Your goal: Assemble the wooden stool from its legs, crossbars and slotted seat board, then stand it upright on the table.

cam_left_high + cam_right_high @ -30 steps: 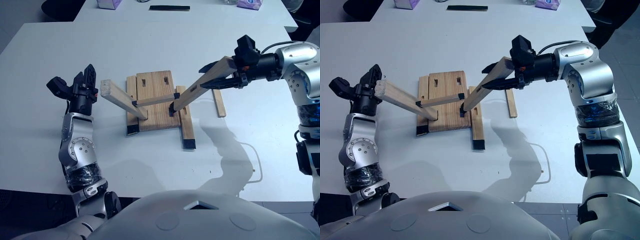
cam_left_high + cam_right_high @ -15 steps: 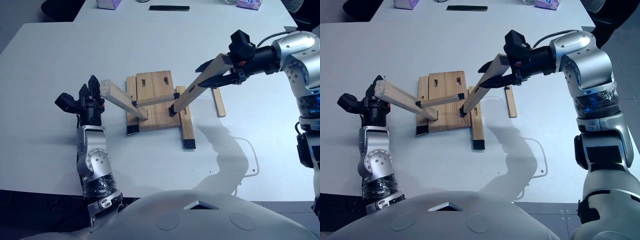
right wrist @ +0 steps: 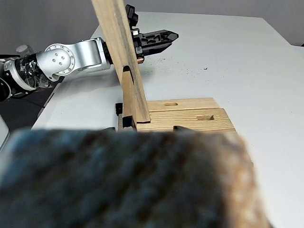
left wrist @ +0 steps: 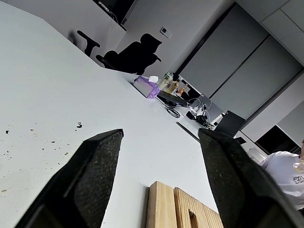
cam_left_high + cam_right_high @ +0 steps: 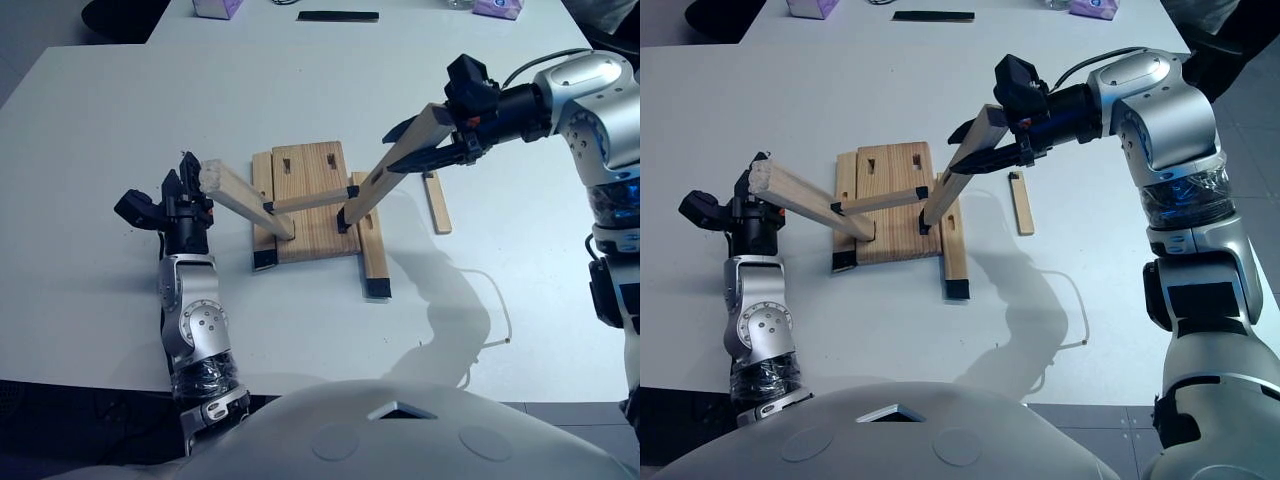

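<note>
White table (image 5: 100, 120) bears the seat board (image 5: 315, 232), its right leg (image 5: 395, 170) slanting up-rightward.

Seat board (image 5: 312, 232): slotted, lying flat on the surface.
Left leg (image 5: 238, 196), right leg (image 5: 385, 178): tilted outward, feet on the board, joined by crossbar (image 5: 310, 199).
Spare leg (image 5: 373, 255): flat beside the board.
Loose crossbar (image 5: 437, 205): flat, apart.

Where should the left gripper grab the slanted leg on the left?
Probably the left leg, at its raised free end, closing across its flat sides, coming from the robot's left, where the left gripper sits open. Its lower end meets the seat board; the right gripper holds the right leg.
</note>
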Controlling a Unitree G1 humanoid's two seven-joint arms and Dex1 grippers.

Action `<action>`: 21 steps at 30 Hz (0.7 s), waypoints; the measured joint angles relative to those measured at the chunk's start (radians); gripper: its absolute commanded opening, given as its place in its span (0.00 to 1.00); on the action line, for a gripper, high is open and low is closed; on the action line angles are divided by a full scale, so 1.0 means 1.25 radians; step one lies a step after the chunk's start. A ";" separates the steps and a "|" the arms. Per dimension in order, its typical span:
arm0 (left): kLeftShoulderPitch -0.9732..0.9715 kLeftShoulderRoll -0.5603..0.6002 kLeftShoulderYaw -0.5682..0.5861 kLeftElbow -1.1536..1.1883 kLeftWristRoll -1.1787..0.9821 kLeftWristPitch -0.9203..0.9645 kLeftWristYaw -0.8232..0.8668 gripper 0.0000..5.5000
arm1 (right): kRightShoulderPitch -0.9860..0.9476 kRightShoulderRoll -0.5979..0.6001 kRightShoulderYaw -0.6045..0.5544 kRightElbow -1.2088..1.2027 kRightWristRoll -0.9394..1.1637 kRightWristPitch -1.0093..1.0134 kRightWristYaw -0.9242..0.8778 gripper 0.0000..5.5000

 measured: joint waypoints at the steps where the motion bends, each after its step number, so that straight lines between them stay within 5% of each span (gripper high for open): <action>1: 0.002 0.000 -0.005 0.000 0.000 -0.001 0.000 0.53 | 0.000 -0.005 0.002 -0.008 0.000 0.000 0.003 0.37; 13: 0.019 0.001 -0.020 -0.002 0.000 -0.004 0.015 0.53 | 0.012 0.011 0.010 -0.051 0.010 0.037 -0.030 0.37; 21: 0.033 0.002 -0.035 -0.015 -0.008 -0.001 0.018 0.53 | -0.065 0.078 0.051 0.087 -0.032 -0.012 -0.042 0.37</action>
